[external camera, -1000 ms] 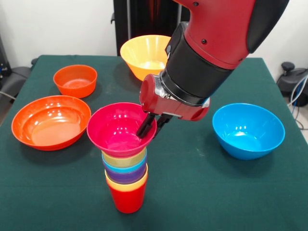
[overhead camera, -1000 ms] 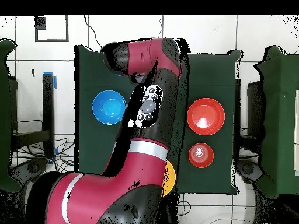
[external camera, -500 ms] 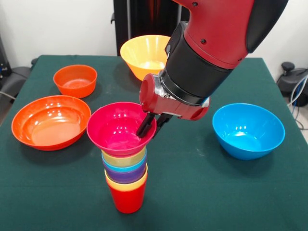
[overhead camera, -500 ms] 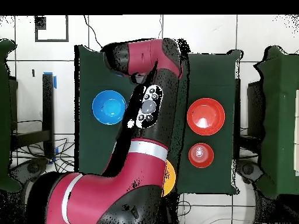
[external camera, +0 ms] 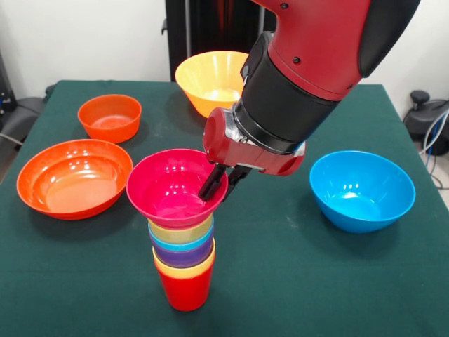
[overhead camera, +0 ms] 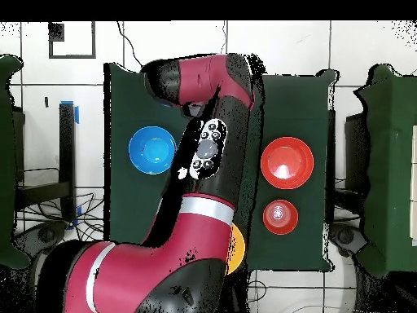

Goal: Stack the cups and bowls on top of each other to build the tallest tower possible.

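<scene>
In the front view a tower stands near the table's front: a red cup (external camera: 185, 291) at the base with yellow-orange, purple (external camera: 184, 255), blue and pale yellow cups nested in it. A magenta-pink bowl (external camera: 172, 188) sits upright on top. My gripper (external camera: 222, 185) straddles that bowl's right rim, one finger inside and one outside, shut on the rim. The other bowls rest on the green cloth: large blue (external camera: 361, 189), large yellow-orange (external camera: 210, 81), wide orange (external camera: 74, 177) and small orange (external camera: 109, 116). In the overhead view my arm (overhead camera: 208, 147) hides the tower and the gripper.
The overhead view shows the blue bowl (overhead camera: 151, 150) left of the arm, the wide orange bowl (overhead camera: 287, 161) and small orange bowl (overhead camera: 279, 216) to its right, and a sliver of the yellow-orange bowl (overhead camera: 238, 249). The table's edges run close behind the bowls.
</scene>
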Controlling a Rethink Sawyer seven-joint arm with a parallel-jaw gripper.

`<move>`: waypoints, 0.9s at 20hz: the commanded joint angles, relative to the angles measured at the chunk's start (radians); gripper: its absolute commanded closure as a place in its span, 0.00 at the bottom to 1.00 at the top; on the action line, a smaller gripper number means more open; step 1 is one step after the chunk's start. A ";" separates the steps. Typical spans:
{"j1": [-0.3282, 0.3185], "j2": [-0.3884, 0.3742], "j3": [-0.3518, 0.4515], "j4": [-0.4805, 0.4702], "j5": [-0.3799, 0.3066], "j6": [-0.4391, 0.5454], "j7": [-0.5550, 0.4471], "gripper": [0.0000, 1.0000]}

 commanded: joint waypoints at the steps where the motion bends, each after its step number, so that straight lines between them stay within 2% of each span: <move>1: 0.004 0.020 0.084 0.075 -0.035 -0.051 0.039 1.00; 7: 0.003 0.023 0.085 0.069 -0.032 -0.058 0.046 1.00; 8: 0.002 0.023 0.085 0.067 -0.031 -0.052 0.048 0.00; 18: 0.003 0.024 0.088 0.067 -0.032 -0.076 0.049 0.00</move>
